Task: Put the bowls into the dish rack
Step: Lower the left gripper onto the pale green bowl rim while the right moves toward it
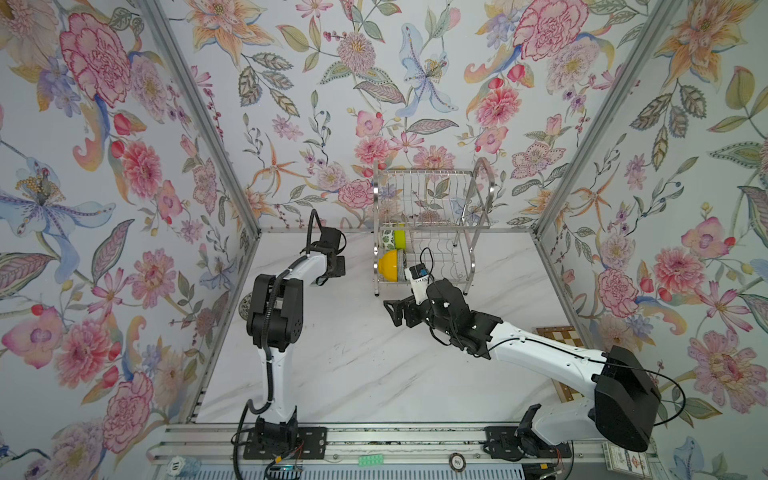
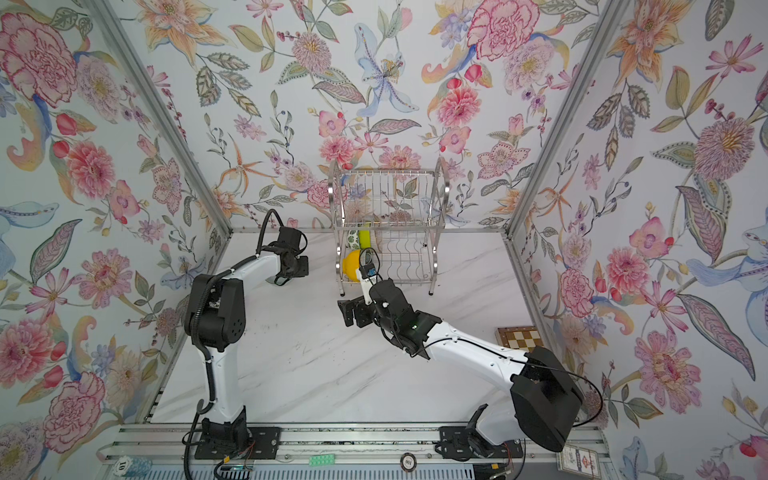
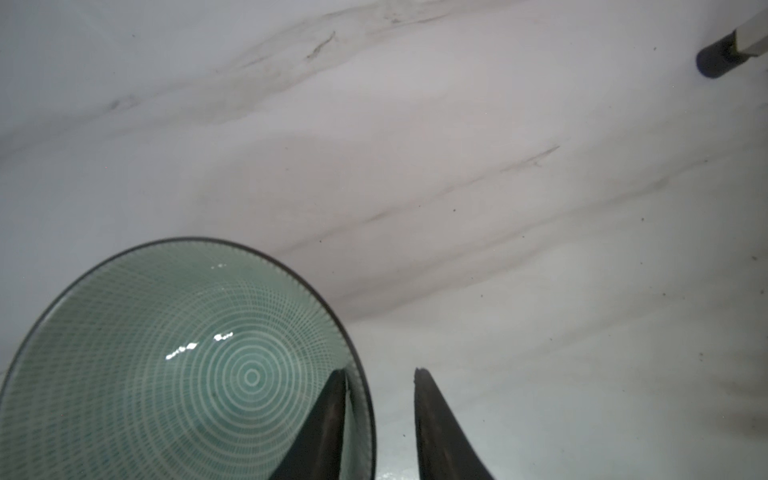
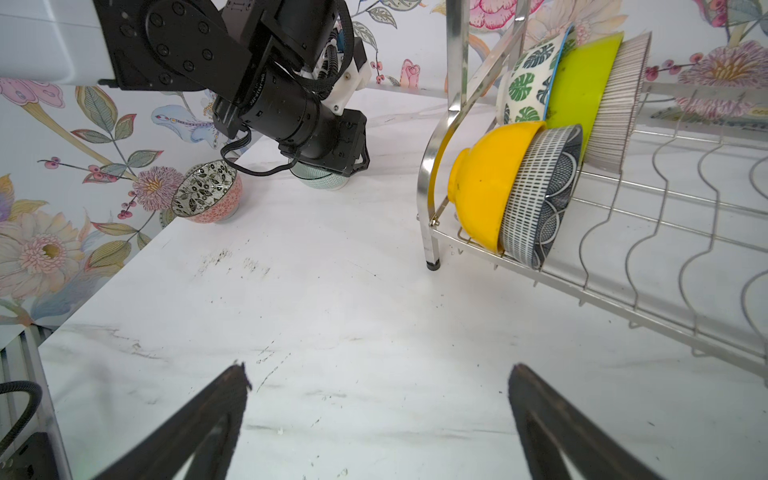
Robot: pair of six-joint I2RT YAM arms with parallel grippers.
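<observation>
The jaws of the left arm [image 1: 291, 270] stand narrowly apart astride the rim of the pale green bowl [image 3: 187, 365], not yet pinching it, upright on the bench [image 1: 374, 374] just left of the rack [image 4: 455, 62], whose nearer end five bowls [image 4: 482, 183] fill, while the wide-open, empty jaws of the right arm [image 1: 540, 353] hover before the rack.

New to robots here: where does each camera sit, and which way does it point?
Top views: high over the front, looking down and back at the table, dish rack, left arm and right arm.
Left wrist: on the left arm, looking down past the left claw, which straddles the rim of the pale green bowl.
Right wrist: on the right arm, looking low across the table past the open right claw towards the left arm and dish rack.
Shared: both wrist views show that bowl.
</observation>
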